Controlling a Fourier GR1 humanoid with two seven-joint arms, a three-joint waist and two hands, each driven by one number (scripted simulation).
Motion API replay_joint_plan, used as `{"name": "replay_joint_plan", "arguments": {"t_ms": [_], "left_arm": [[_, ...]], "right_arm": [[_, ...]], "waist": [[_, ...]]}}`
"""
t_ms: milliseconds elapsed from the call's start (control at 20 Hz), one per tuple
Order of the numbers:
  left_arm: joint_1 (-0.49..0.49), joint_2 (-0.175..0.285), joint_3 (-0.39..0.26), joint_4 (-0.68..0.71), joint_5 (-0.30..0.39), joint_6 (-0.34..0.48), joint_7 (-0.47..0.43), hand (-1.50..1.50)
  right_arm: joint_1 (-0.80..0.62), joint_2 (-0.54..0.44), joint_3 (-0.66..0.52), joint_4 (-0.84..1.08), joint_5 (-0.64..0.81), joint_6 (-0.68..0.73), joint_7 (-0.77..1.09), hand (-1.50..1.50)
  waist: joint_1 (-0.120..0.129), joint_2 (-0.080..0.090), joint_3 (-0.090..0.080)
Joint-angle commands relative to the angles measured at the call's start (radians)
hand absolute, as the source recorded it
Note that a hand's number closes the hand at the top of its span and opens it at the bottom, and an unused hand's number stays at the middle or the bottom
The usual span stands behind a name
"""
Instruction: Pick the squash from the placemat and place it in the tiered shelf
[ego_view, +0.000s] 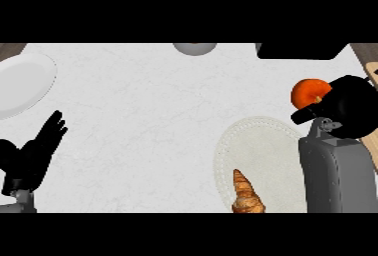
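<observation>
An orange squash (308, 92) shows at the right, above the far edge of the pale round placemat (255, 155). My right hand (343, 107) is curled round it from the right and hides part of it. A light wooden shape at the right edge may be the tiered shelf; only its left part shows. My left hand (33, 150) rests open at the lower left, fingers up.
A croissant (246, 195) lies on the placemat's near edge. A white plate (22, 82) sits at the far left. A grey rounded object (196, 48) peeks in at the top middle. A black shape shows at the top right.
</observation>
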Motion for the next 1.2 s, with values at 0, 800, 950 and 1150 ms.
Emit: {"name": "replay_joint_plan", "arguments": {"t_ms": [0,800,950,1150], "left_arm": [[0.012,0.001,0.011,0.022,-0.002,-0.007,-0.027,0.00],[0.030,0.001,0.025,0.011,-0.010,-0.016,-0.031,0.00],[-0.006,-0.032,0.003,0.042,-0.036,0.018,-0.019,0.00],[0.002,-0.011,0.013,-0.010,-0.023,0.008,0.015,0.00]], "right_arm": [[-0.139,0.005,-0.036,-0.015,0.010,-0.026,0.226,1.50],[-0.589,0.004,-0.080,-0.093,0.311,0.132,0.256,1.50],[-0.591,0.002,-0.100,-0.076,0.380,0.137,0.211,1.50],[-0.642,-0.048,-0.176,-0.026,0.466,0.271,0.137,1.50]], "waist": [[-0.001,-0.003,0.000],[-0.010,-0.009,-0.002],[-0.020,-0.005,-0.002],[-0.021,-0.011,-0.001]]}}
